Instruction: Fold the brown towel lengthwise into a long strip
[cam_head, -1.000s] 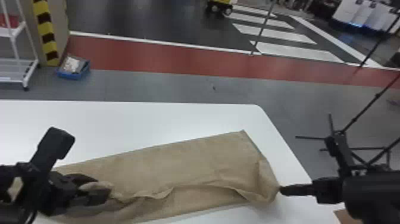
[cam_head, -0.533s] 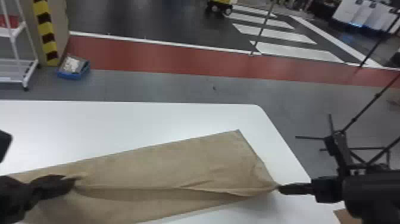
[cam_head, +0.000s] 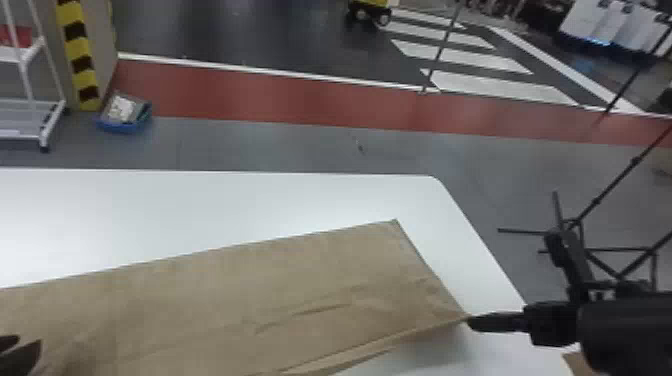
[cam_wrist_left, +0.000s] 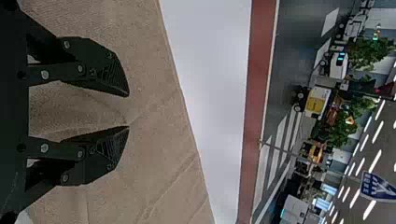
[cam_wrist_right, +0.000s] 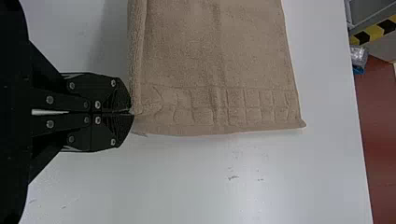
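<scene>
My left gripper (cam_head: 25, 350) is at the lower left corner of the head view, over the brown towel (cam_head: 250, 290). In the left wrist view the left gripper (cam_wrist_left: 128, 111) stands open above the towel (cam_wrist_left: 159, 154), nothing between its fingers. At the towel's right end, my right gripper (cam_head: 469, 321) is shut on the near corner. The right wrist view shows the right gripper (cam_wrist_right: 131, 112) with its fingers together on that corner of the towel (cam_wrist_right: 215, 60), beside a band of woven squares. The towel lies as a long flat shape with shallow wrinkles, slanting across the table.
The white table (cam_head: 200, 210) has its far edge and rounded right corner beyond the towel. A black stand (cam_head: 565, 245) is on the right past the table. On the floor behind are a blue bin (cam_head: 125, 115) and a white rack (cam_head: 35, 115).
My left gripper has let go of the towel and moved left and toward the near side. The towel's bunched near part is flatter and spread nearer. The right gripper has kept its place and hold.
</scene>
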